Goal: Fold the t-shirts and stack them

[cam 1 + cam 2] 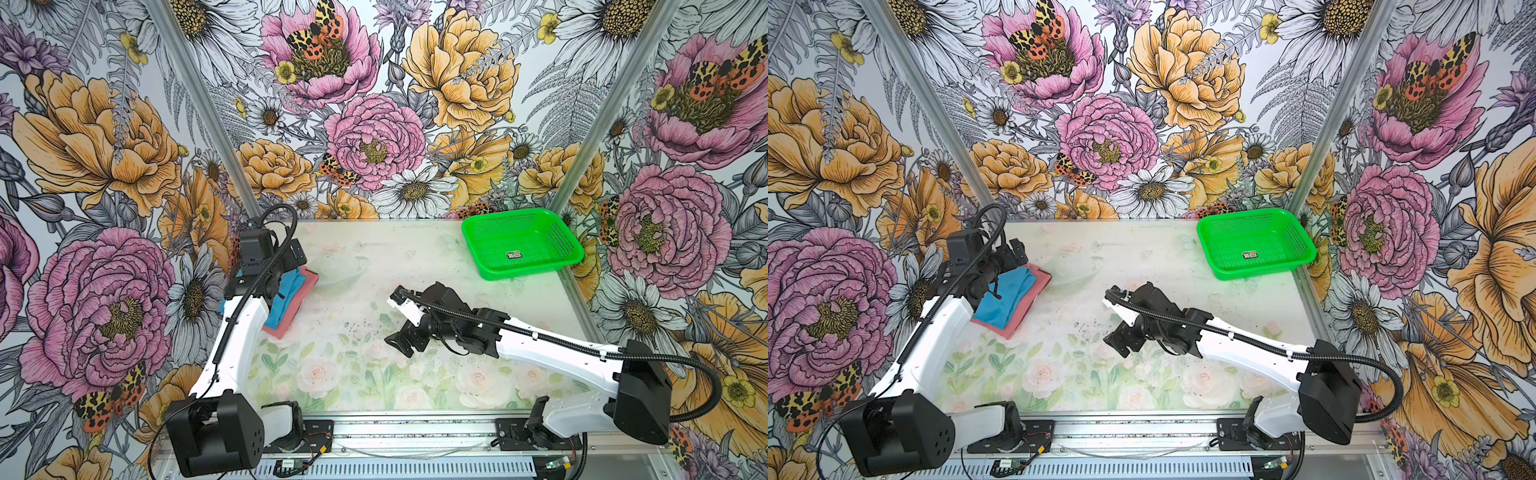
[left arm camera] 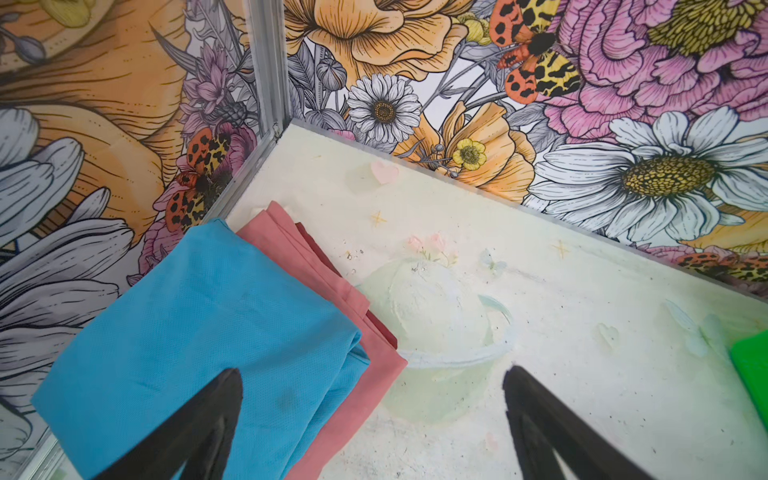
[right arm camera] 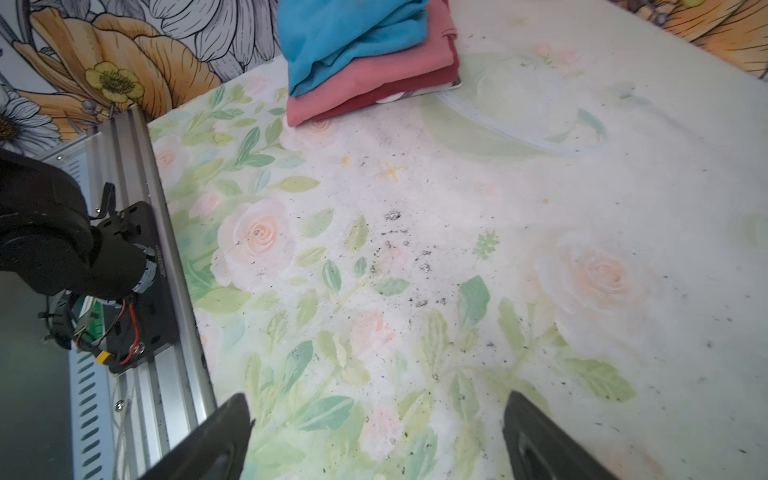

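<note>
I see blue t-shirt (image 2: 199, 316) folded atop pink t-shirt (image 2: 291, 245), soft stack at left table (image 1: 353, 374) edge. Left gripper (image 2: 372, 372) spread wide over stack; right gripper (image 3: 378, 397) spread wide over open centre.

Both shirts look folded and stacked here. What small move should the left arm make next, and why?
Probably lift the left tool straight up and away: it is open, holding nothing, and the blue shirt already lies folded on the pink shirt.

Matt woven blue shirt (image 2: 199, 316), soft pink shirt (image 2: 357, 374) (cloth), glossy plastic basket (image 1: 575, 251)
</note>
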Motion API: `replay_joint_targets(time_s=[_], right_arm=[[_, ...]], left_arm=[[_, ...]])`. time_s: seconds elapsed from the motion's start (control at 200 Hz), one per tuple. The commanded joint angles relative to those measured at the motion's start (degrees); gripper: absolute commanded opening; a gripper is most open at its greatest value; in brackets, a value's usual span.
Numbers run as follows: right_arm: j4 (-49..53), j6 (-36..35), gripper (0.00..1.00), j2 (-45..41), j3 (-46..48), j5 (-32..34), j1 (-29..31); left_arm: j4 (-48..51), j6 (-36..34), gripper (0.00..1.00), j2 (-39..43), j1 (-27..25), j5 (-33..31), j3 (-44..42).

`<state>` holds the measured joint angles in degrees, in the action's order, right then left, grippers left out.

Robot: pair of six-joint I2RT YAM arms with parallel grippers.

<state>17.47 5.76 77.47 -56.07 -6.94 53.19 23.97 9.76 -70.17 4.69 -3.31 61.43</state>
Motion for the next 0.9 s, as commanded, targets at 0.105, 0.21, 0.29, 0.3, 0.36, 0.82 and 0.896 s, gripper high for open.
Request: replay_joint_targets(time_s=[0.105, 0.21, 0.29, 0.3, 0.36, 0.82, 0.896], right_arm=[[-1.13, -4.5, 0.99, -8.13, 5.27, 23.39, -7.34], [-2.03, -7.02, 0.99, -9.39, 6.67, 34.16, -11.61], [-2.9, -6.77, 0.99, -10.44, 7.38, 35.99, -16.05], [-3.06, -6.69, 1.0, -10.62, 7.6, 35.95, -16.61], [-5.61, -6.51, 0.99, -11.24, 9.4, 37.45, -19.85], [-47.49, -8.97, 1.0, -13.03, 33.66, 27.95, -36.59], [-54.0, -7.74, 1.0, -10.64, 35.66, 26.82, -38.73]], left_arm=[[-12.22, -9.24, 0.99, 4.39, -3.15, -0.49, -11.25], [-24.08, -11.73, 0.99, 7.82, -7.35, -4.78, -21.64], [-33.45, -11.91, 0.99, 9.57, -9.34, -10.36, -29.11], [-34.4, -11.55, 0.99, 9.67, -9.41, -11.05, -29.97], [-37.63, -9.27, 0.99, 9.74, -9.57, -13.73, -33.47], [-54.26, -10.83, 0.99, 2.87, -9.69, -15.64, -42.66], [-56.5, -12.36, 0.99, 0.53, -7.99, -12.88, -41.99]])
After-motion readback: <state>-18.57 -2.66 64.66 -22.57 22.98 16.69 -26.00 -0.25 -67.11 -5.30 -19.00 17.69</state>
